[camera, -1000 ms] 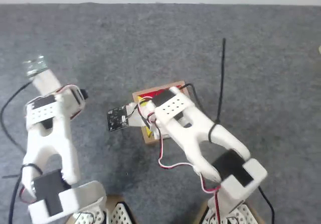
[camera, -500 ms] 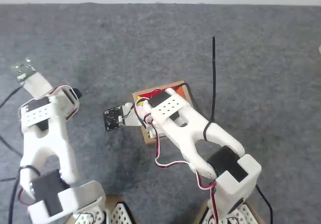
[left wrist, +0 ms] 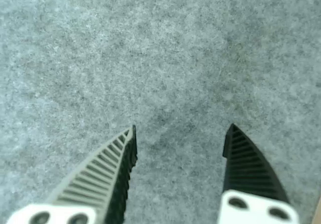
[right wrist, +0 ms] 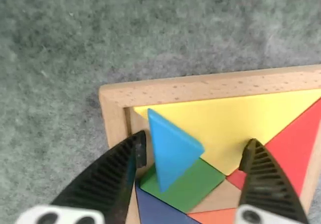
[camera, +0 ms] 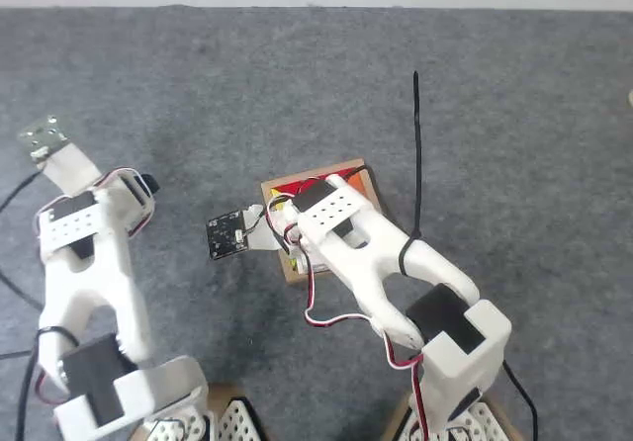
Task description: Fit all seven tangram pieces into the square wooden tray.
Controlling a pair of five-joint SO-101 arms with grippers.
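Grey carpet (right wrist: 75, 43) bears wooden tray (right wrist: 200, 87); inside, blue triangle (right wrist: 170, 151) overlaps yellow triangle (right wrist: 235, 126).

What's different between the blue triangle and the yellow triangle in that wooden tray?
The blue triangular piece is smaller than the yellow triangular piece. The yellow one lies flat, seated against the rim of the square wooden tray; the blue one sits tilted on top, overlapping the yellow and a green piece. The blue one is between the open jaws of the right gripper; the yellow reaches past them. Both are triangles.
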